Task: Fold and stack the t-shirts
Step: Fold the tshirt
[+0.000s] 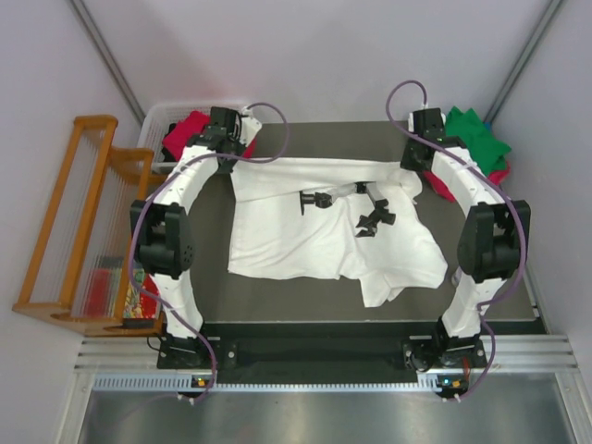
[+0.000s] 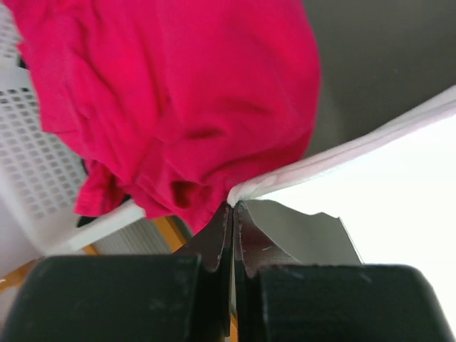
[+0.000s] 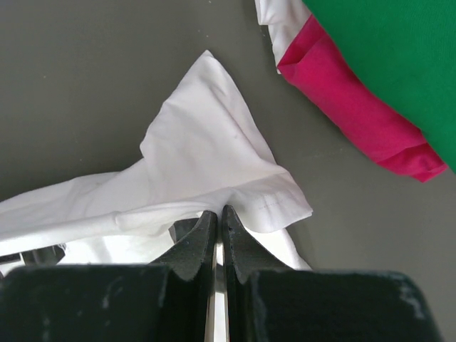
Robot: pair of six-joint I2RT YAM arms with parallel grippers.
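Looked down on a dark grey table (image 1: 213, 287) boxed in by pale walls. Found the white t-shirt (image 1: 314, 245) spread across the middle of that table, rumpled, with a small black print (image 1: 370, 217) on the chest and the far edge stretched in a straight line. Well to the left of the white t-shirt, off the table, noted a wooden rack (image 1: 69, 222) with thin upright strands. Beyond the white t-shirt's far left corner, saw a white slotted basket (image 1: 159, 125) with a crimson t-shirt (image 1: 190, 128) heaped in it and spilling over the rim. At that same far left corner, found the left gripper (image 2: 233, 208) with jaws pressed together, pinching the hem of the white t-shirt between the tips. At the white t-shirt's far right corner, found the right gripper (image 3: 219, 211) likewise clamped, jaws closed on a fold of sleeve cloth, with the sleeve's point hanging down from the raised fingers. Just right of the white t-shirt, at the table's far right corner, saw a green t-shirt (image 1: 476, 134) lying on top of a pink t-shirt (image 1: 499, 174). In the right wrist view, made out a sliver of more white cloth under the pink one.
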